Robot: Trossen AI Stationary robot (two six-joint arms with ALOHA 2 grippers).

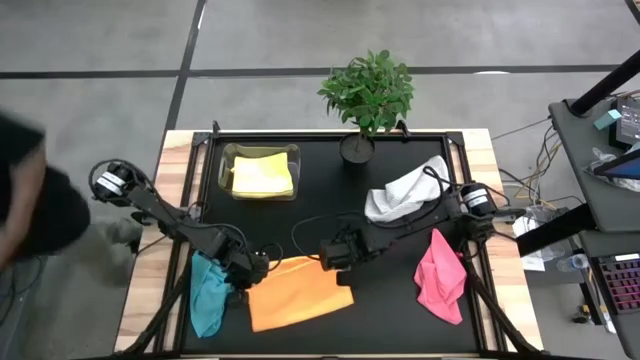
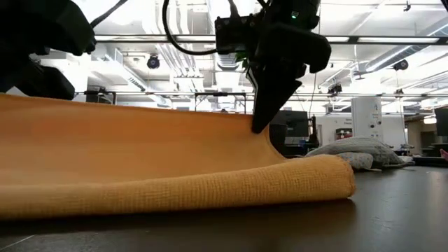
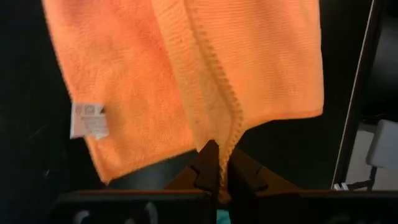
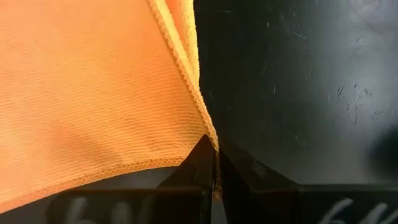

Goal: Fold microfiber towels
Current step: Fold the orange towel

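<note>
The black surface (image 1: 330,190) carried everything, with a potted plant (image 1: 367,95) at its far edge. Near the front edge lay the orange towel (image 1: 297,293), the largest cloth in play, partly lifted at two corners so that in the low view it rose in a long sheet from a rolled fold resting on the surface. The left gripper (image 1: 252,266) sat at the towel's left far corner, its fingers (image 3: 205,168) pressed together on the stitched hem, a white care label (image 3: 91,119) showing on the cloth nearby. The right gripper (image 1: 335,252) was at the towel's right far corner, its fingers (image 4: 198,163) likewise clamped on the hem. The white-grey towel (image 1: 405,192) lay crumpled toward the right, near the right arm. The pink towel (image 1: 440,278) lay bunched near the front right. The teal towel (image 1: 208,295) lay just inside the left edge, just beside the orange one. The yellow towel (image 1: 262,177) sat folded inside the clear plastic box (image 1: 227,158) at the far left.
</note>
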